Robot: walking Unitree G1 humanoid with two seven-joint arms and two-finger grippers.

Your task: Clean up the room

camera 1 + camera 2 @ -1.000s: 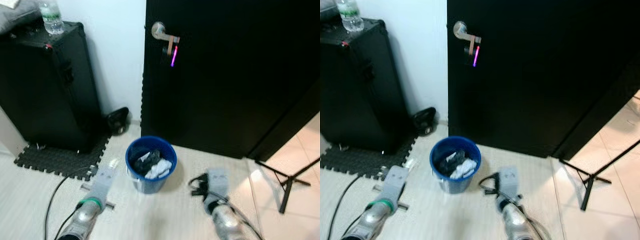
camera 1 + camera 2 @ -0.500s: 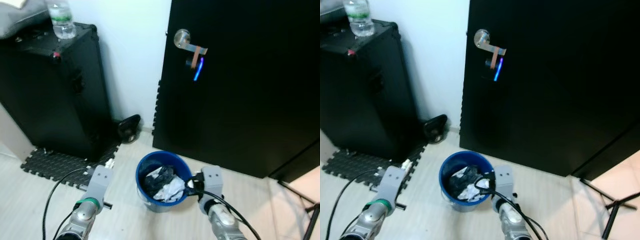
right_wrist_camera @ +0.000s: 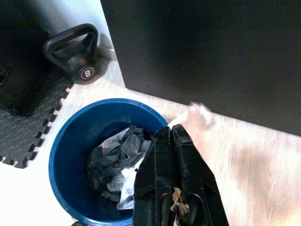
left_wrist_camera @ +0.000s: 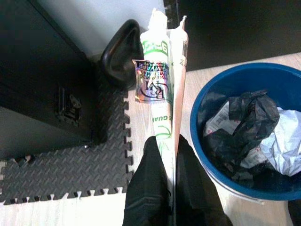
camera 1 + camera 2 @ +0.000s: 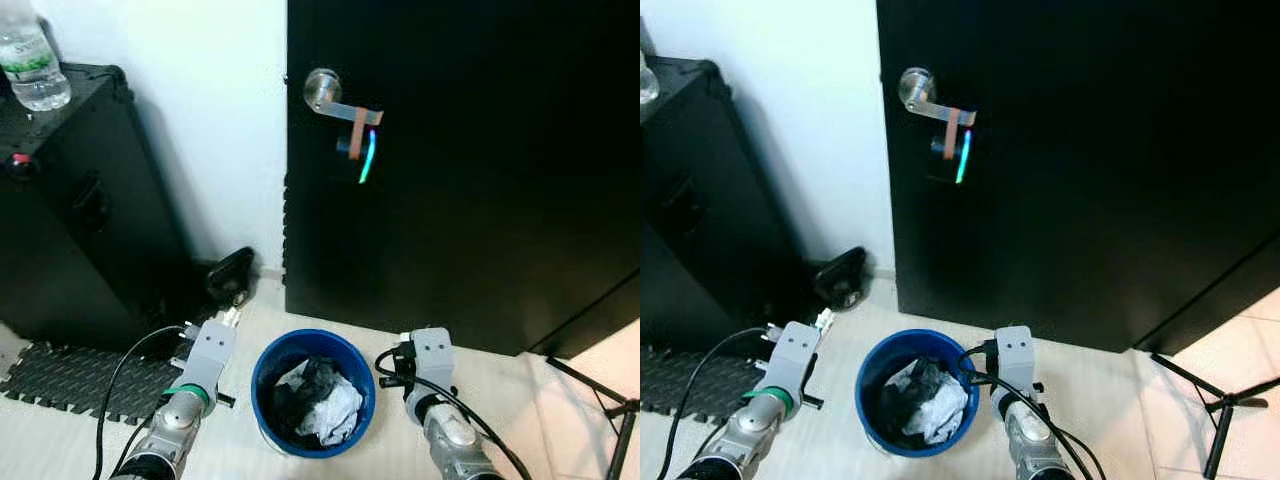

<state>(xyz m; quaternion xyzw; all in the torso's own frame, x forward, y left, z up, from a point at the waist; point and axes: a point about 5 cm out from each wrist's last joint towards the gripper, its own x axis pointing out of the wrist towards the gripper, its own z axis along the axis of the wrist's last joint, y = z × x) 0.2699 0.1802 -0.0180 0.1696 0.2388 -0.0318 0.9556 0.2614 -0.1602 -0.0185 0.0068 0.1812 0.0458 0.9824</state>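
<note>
Pale floor (image 5: 90, 440) runs up to a white wall (image 5: 200, 130) and a big black door (image 5: 480, 170). On the door is a silver handle (image 5: 325, 92) with a strip of tape and a small glowing light beside it. Left of me stands a tall black case (image 5: 70, 230) with a water bottle (image 5: 30, 70) on top. It sits on a black foam mat (image 5: 75, 375) with puzzle edges. A black kettlebell (image 3: 75, 52) rests on the floor between the case and the door. A black tripod leg (image 5: 600, 400) shows at the far right.

Right in front of me is a blue bin (image 5: 314, 390). It has black and white crumpled trash (image 4: 256, 134) inside.

My left claw (image 4: 169, 146) is just left of the bin, over the edge of the mat. Its two black fingers (image 4: 153, 188) are pressed tight on a long white tube (image 4: 162, 84) with green print and a shiny label. The tube sticks out past the fingers toward the kettlebell.

My right claw (image 3: 171, 134) is at the right rim of the bin. Its fingers are pressed together, and a bit of white scrap (image 3: 195, 113) shows at their tips. It is too blurry for me to tell if I am holding it
</note>
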